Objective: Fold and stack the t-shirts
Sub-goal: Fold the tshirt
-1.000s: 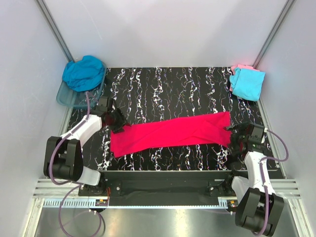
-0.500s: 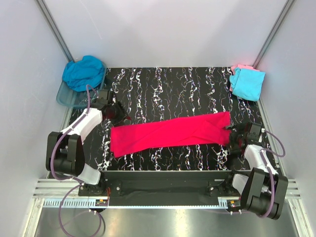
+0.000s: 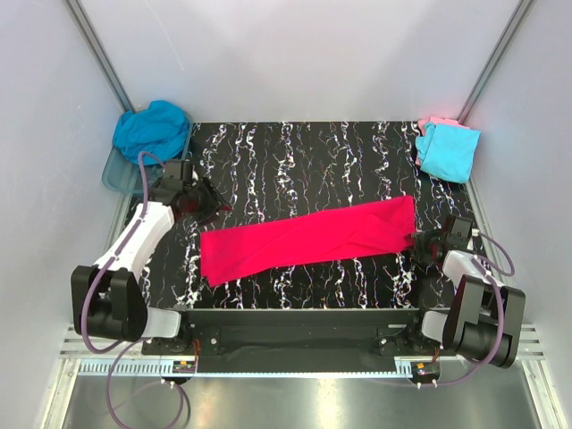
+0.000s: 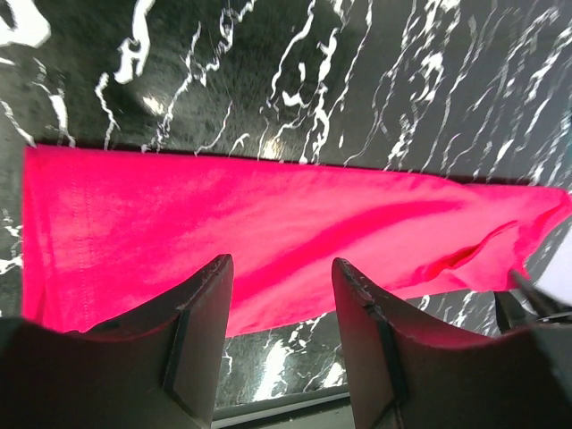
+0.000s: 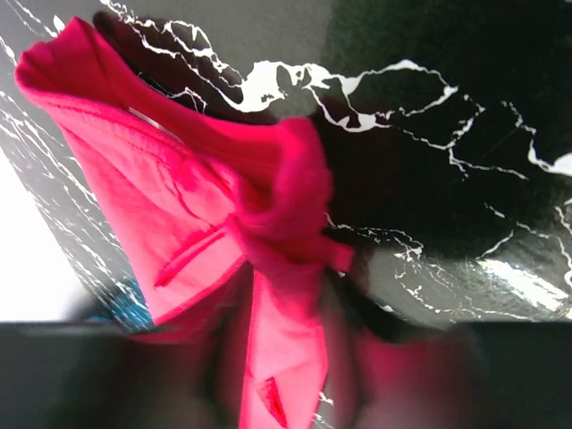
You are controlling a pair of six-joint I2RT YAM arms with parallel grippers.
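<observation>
**Top view.** We see the red shirt (image 3: 308, 237) folded into a long strip across the near half of the table (image 3: 304, 152), running from 8 o'clock up to 3 o'clock. The teal shirt (image 3: 152, 132) is heaped on the tub (image 3: 114, 175) at 10 o'clock. The light blue shirt (image 3: 447, 152) lies over the pale pink shirt (image 3: 436, 120) at 2 o'clock. The left claw (image 3: 213, 208) hovers near the strip's 9 o'clock end, and the right claw (image 3: 420, 242) meets its 3 o'clock end.

**Left wrist view.** Here we read what the top view cannot resolve. The left claw (image 4: 281, 277) stands partly spread with nothing between its fingers (image 4: 201, 331), and the strip lies flat below.

**Right wrist view.** We see the strip's end (image 5: 268, 206) bunched, raised off the table and pinched by the blurred right claw (image 5: 286, 357). The top view shows only contact there.
</observation>
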